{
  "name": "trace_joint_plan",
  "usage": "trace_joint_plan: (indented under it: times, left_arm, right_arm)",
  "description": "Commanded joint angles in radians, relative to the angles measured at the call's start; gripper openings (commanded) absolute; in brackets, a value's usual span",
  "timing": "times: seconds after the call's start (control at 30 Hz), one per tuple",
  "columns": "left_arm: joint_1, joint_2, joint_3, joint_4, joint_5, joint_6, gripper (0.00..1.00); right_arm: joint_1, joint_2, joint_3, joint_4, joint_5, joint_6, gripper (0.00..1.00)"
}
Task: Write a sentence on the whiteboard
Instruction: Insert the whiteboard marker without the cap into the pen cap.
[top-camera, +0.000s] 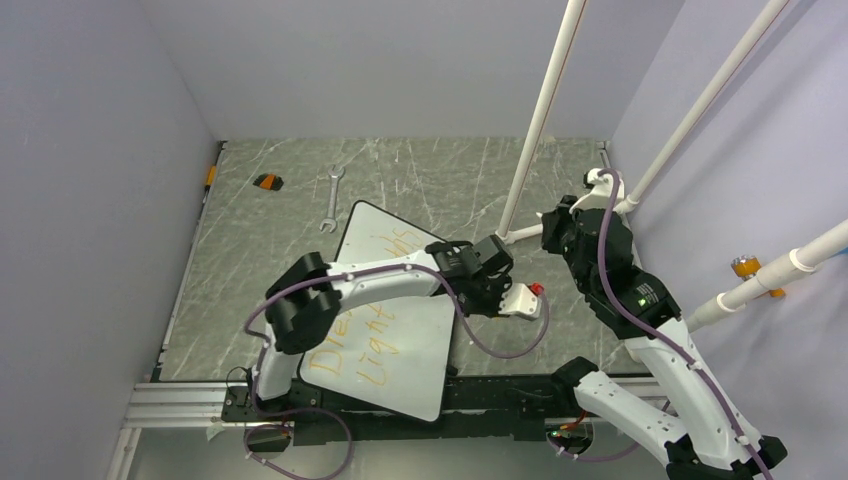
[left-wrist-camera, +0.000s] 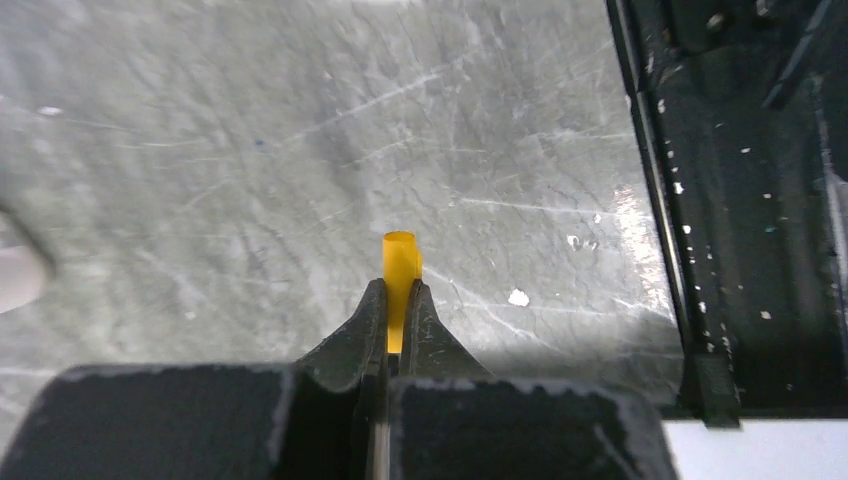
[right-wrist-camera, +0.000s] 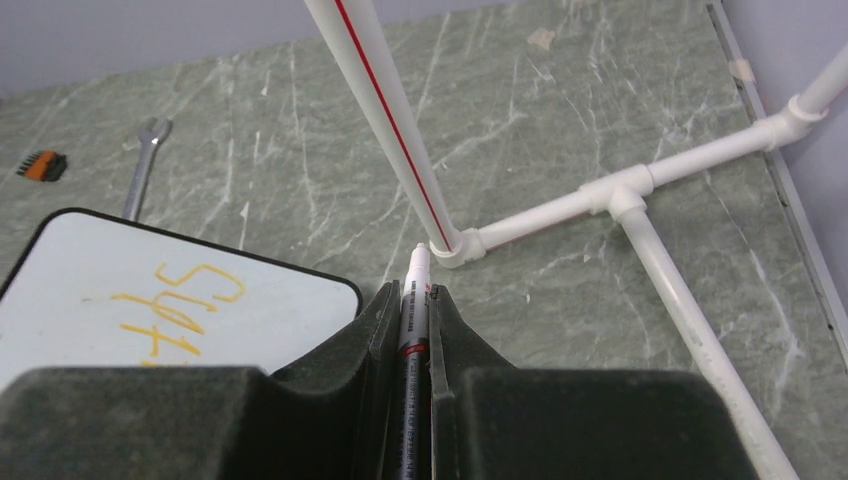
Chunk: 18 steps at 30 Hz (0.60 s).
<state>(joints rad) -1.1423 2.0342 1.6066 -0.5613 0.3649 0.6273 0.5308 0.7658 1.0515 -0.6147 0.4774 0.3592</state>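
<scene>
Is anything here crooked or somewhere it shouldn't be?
The whiteboard lies skewed on the table, with its near corner over the black rail at the front edge. A wrench lies loose just beside the board's far corner, which is an odd tool for a writing job.

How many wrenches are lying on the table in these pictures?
1. The wrench lies on the table just beyond the far edge of the whiteboard, toward the left side. Another one could be hidden under the left arm.
</scene>
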Motion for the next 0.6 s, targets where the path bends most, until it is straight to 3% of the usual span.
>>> trace_joint_plan:
  times: [0.0,0.37,0.57]
  left_arm:
    - [-0.01,-0.162,-0.037,0.058,0.007,-0.008,0.0]
    - [0.001,-0.427,-0.117,-0.018,-0.191,-0.075,0.0]
    - [0.039,-0.617,-0.226,-0.037,-0.173,-0.027,0.0]
  right_arm:
    - [-0.002,0.013,0.097,0.078,-0.04,-0.042,0.0]
    - [-0.001,0.045,0.145,0.161,-0.208,-0.045,0.0]
    - [-0.002,0.054,0.127,0.212,-0.325,-0.028,0.0]
